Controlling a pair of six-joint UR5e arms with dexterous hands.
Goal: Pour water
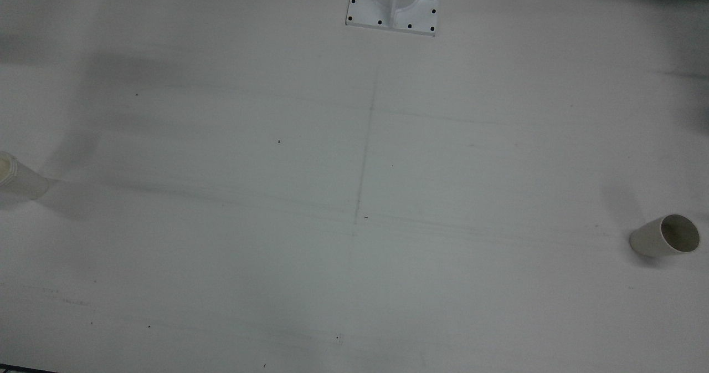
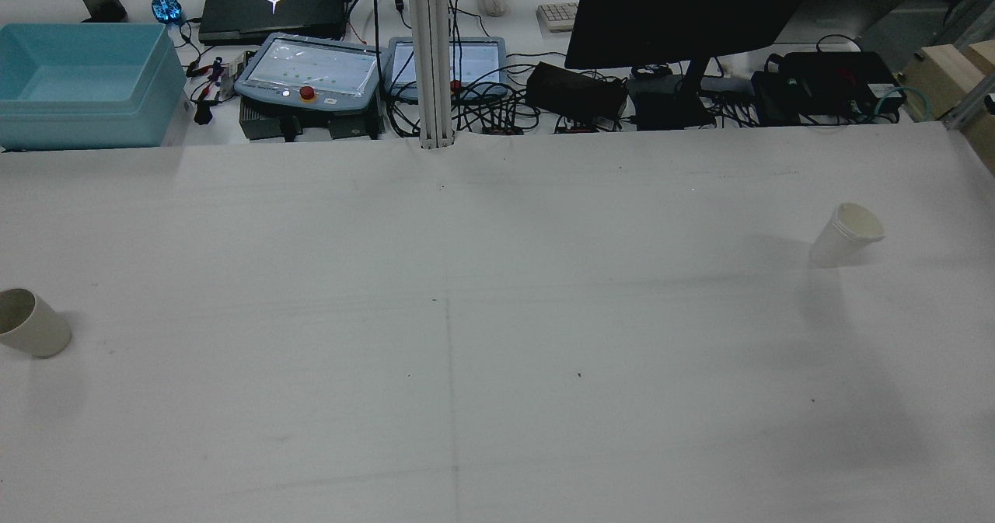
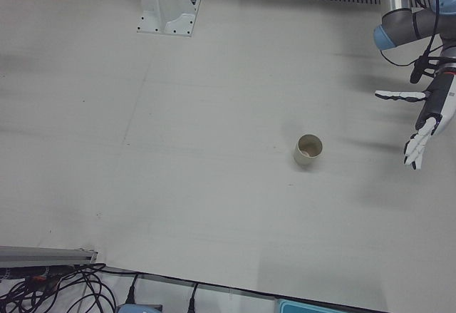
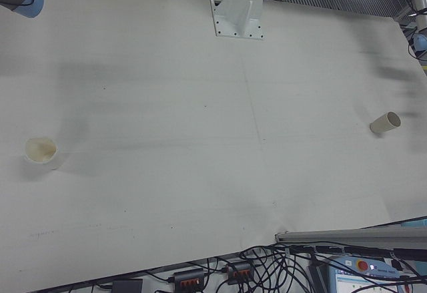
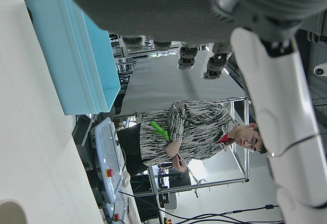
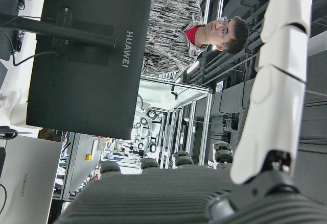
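An empty pale cup (image 2: 31, 322) stands upright on the white table's left side in the rear view; it also shows as the cup (image 3: 308, 150), the cup (image 1: 664, 235) and the cup (image 4: 385, 123). A second white cup (image 2: 846, 234) with pale liquid inside stands on the right side, seen again as the cup (image 4: 41, 151) and the cup (image 1: 16, 176). My left hand (image 3: 420, 124) hovers open, fingers spread, well to the side of the empty cup. My right hand (image 6: 204, 193) shows only in its own view, with fingers (image 6: 278, 81) extended and nothing held.
Beyond the table's far edge are a blue bin (image 2: 82, 80), two teach pendants (image 2: 311, 72), a dark monitor (image 2: 684, 10) and cables. A post (image 2: 431, 57) rises at the far edge. A pedestal base (image 1: 393, 4) is bolted to the table. A person (image 5: 199, 132) stands behind.
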